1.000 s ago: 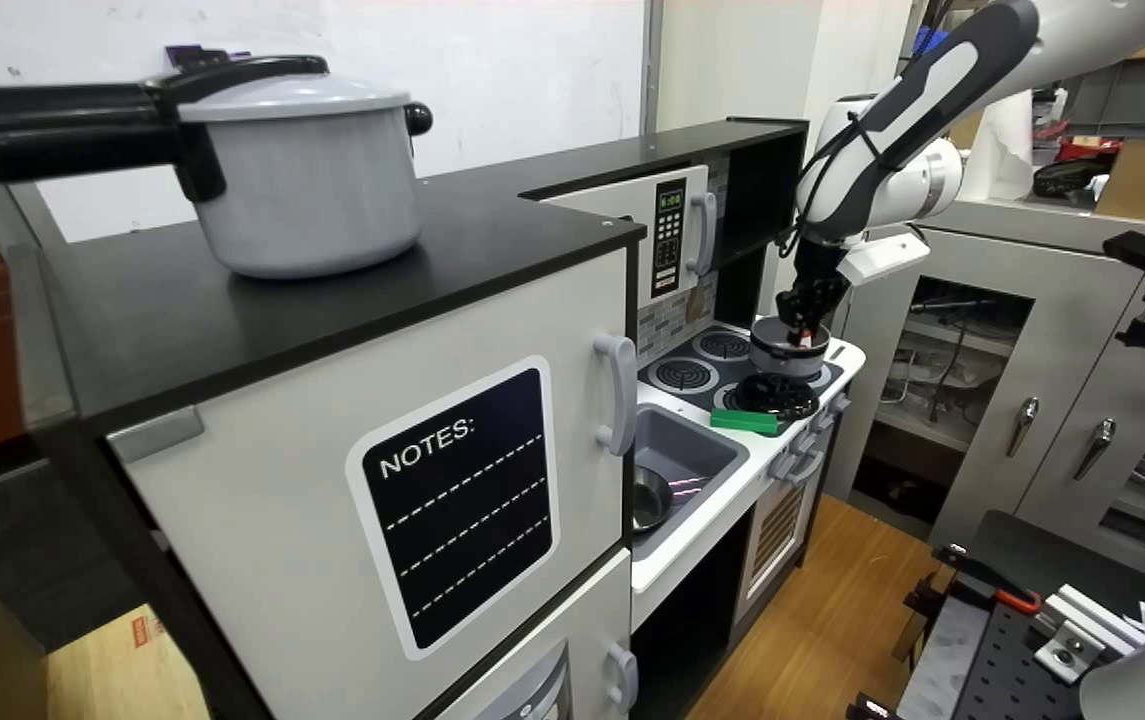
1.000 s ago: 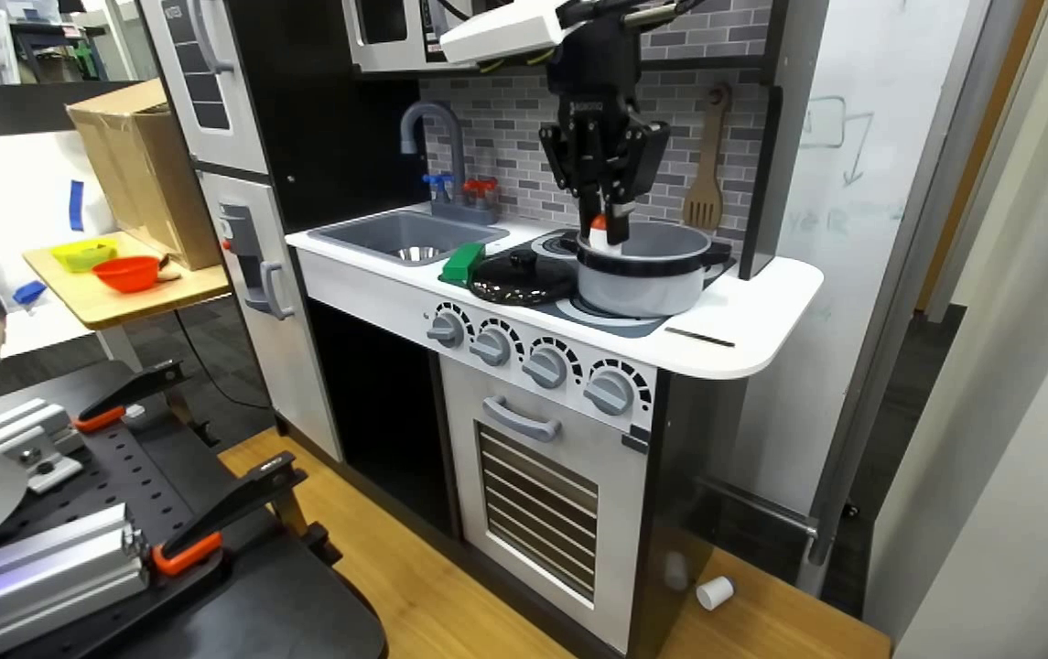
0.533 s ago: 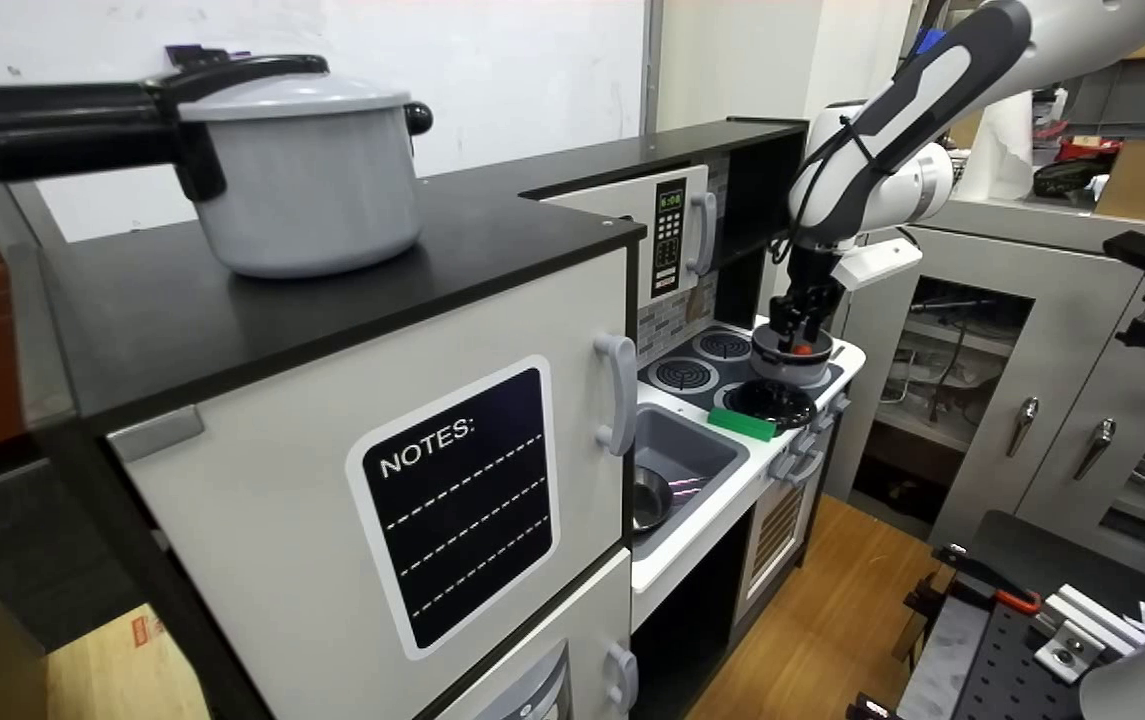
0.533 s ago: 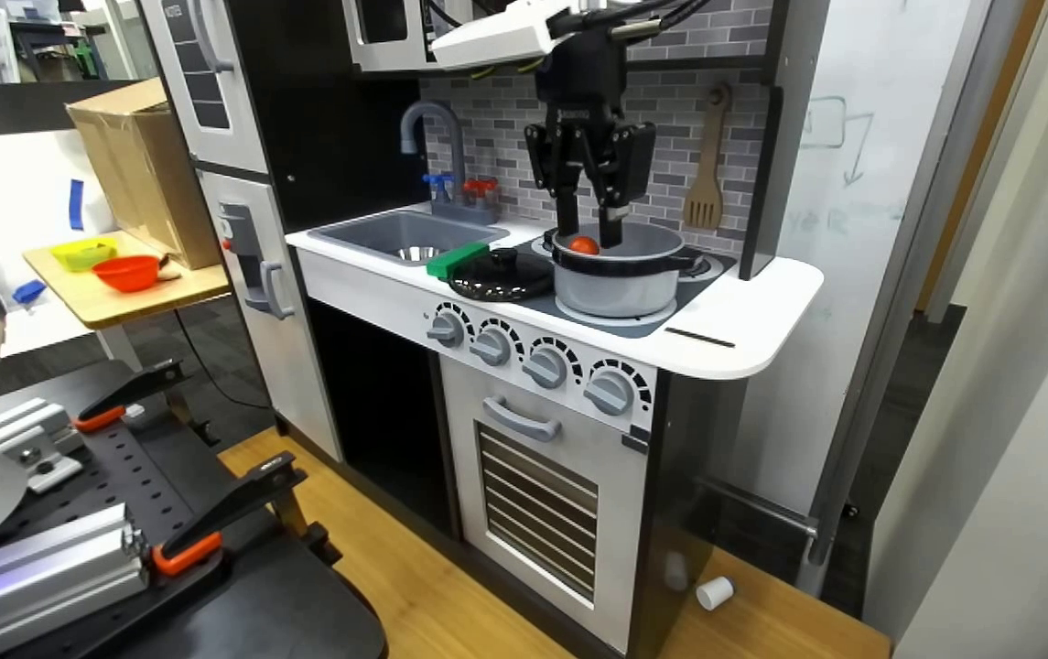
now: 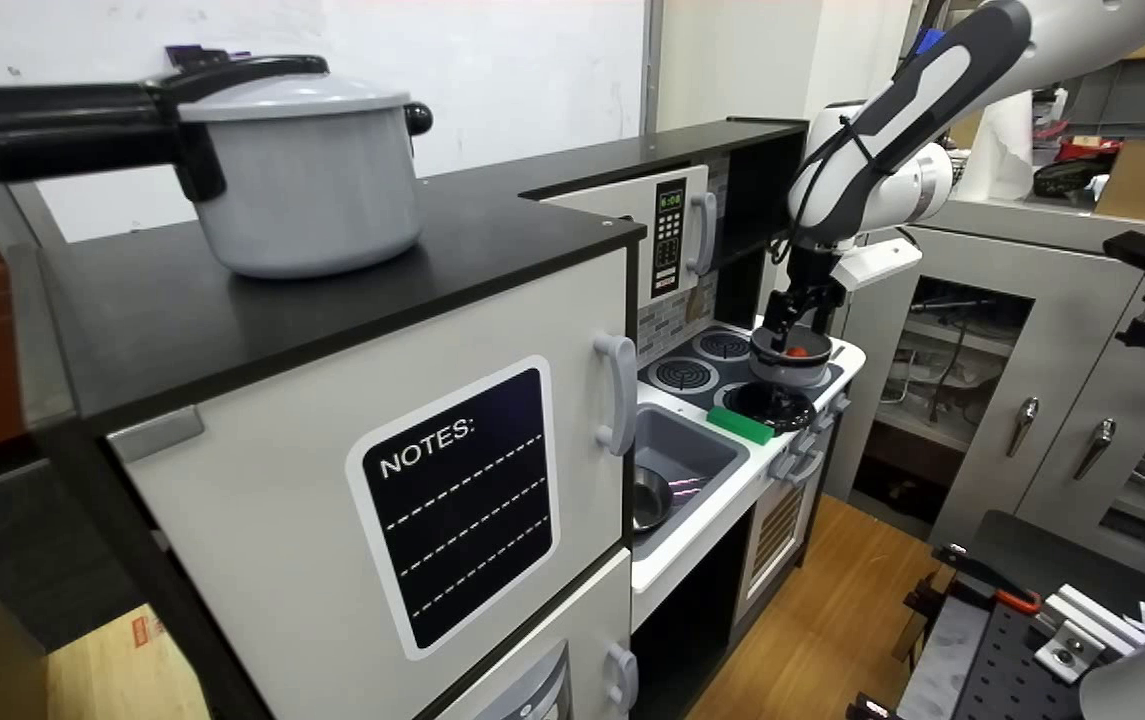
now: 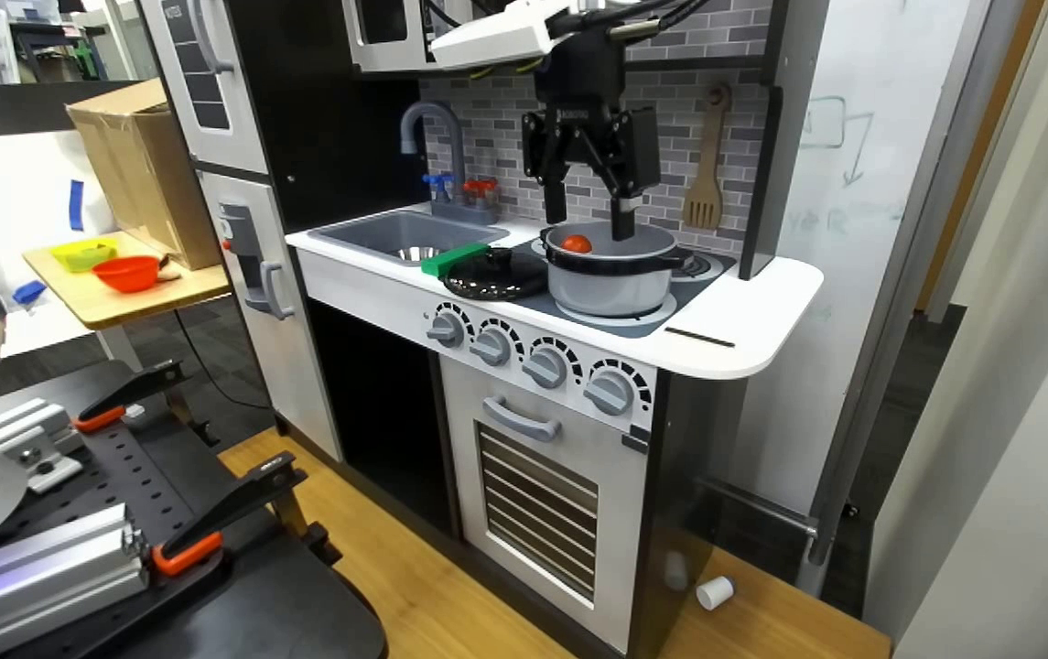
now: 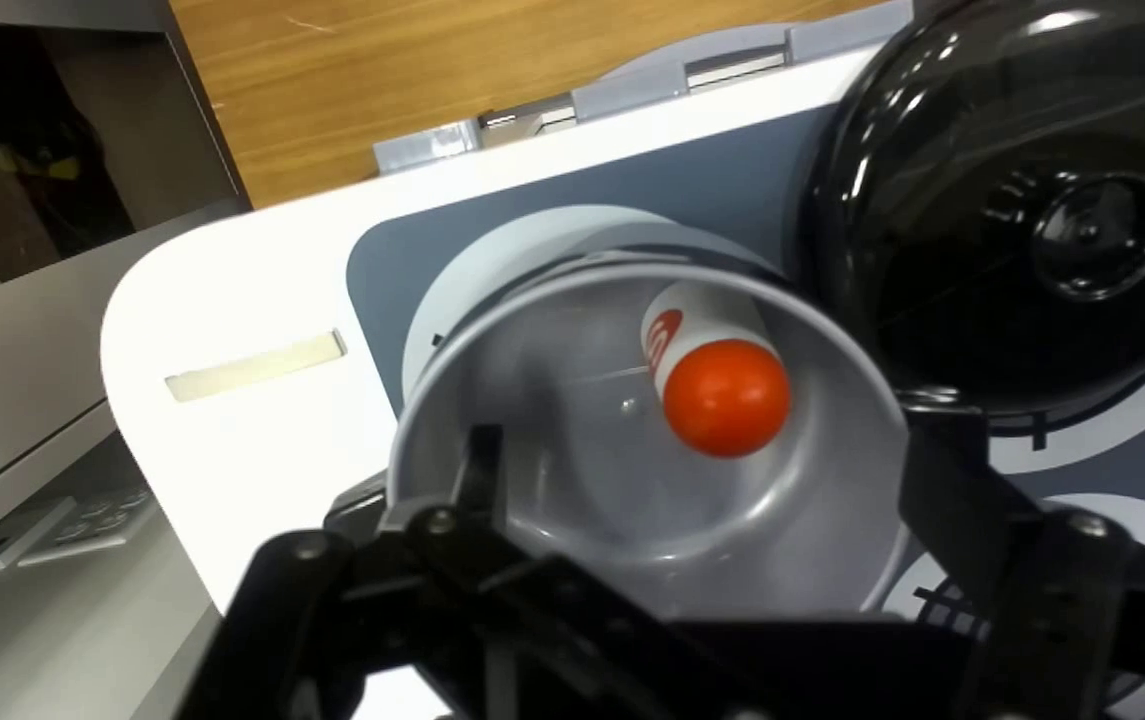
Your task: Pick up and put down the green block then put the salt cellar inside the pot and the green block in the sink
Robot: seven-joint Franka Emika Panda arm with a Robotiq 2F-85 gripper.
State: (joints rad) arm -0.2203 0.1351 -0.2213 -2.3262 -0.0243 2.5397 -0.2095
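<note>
The salt cellar (image 7: pixel 722 390), a white cylinder with an orange-red cap and a red mark on its side, sits cap up inside the pot (image 6: pixel 610 291), toward the side nearest the black lid (image 7: pixel 1012 210); whether it stands plumb or leans slightly is hard to judge from these angles. The pot, grey with a black band below its rim, rests on a front burner (image 6: pixel 620 321). Above it the gripper (image 6: pixel 589 227) points downward, its jaws spread wide and clear of the salt cellar; in the wrist view they flank the pot's opening. The black lid lies just beside the pot, knob upward. At the lid's edge, on the side toward the sink (image 5: pixel 697 447), lies the green block (image 5: pixel 740 425), visible in both exterior views. The sink holds a small metal vessel (image 5: pixel 650 498), and a curved grey faucet (image 6: pixel 458 160) rises at its rear. A wooden spatula (image 6: pixel 707 174) hangs against the tiled wall (image 6: pixel 505 137). In an exterior view, well apart from these, a grey pressure cooker (image 5: pixel 307 180) with a long black handle stands on a black cabinet top (image 5: pixel 532 225).
</note>
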